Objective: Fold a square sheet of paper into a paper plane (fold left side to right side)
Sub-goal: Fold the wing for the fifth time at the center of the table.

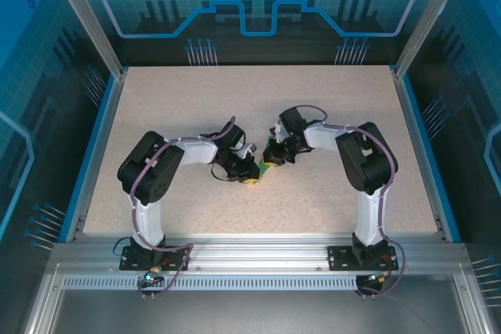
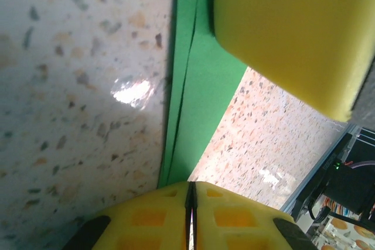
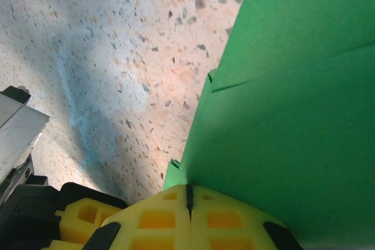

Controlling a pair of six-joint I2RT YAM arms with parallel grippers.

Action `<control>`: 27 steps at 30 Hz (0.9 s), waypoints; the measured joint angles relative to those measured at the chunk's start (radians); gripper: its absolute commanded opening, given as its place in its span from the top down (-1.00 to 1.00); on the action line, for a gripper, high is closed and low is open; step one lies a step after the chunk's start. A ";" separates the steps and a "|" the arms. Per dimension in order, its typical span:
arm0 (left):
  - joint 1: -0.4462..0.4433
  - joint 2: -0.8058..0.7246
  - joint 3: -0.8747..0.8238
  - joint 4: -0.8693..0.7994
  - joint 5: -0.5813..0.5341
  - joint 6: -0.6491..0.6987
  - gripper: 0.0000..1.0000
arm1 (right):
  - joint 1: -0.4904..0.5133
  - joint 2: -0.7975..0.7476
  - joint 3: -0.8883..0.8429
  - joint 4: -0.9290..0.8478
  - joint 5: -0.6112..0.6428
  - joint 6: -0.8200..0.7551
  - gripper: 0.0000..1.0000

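Nearest, in the left wrist view, the left gripper is seen slightly open at the folded green paper, whose layered edges run away from the pads. Its far end is covered by a second yellow pad. In the right wrist view, the right gripper is clamped on the paper, which is cropped by the frame. From above, mid-table, the paper is largely hidden between both grippers.

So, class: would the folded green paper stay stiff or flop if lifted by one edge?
Probably floppy: the green paper looks thin, though its stacked layers should stiffen it. Likely light, easily creased where the left gripper touches.
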 measured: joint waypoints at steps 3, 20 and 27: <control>0.002 -0.016 -0.020 0.007 -0.005 0.000 0.76 | 0.000 0.000 0.001 -0.008 -0.003 0.000 1.00; 0.033 -0.185 -0.149 -0.043 -0.073 -0.012 0.54 | -0.016 -0.049 0.019 -0.023 0.078 -0.027 0.23; 0.071 -0.402 -0.154 -0.024 -0.190 -0.034 0.14 | -0.023 -0.330 0.040 -0.107 0.273 0.019 -0.24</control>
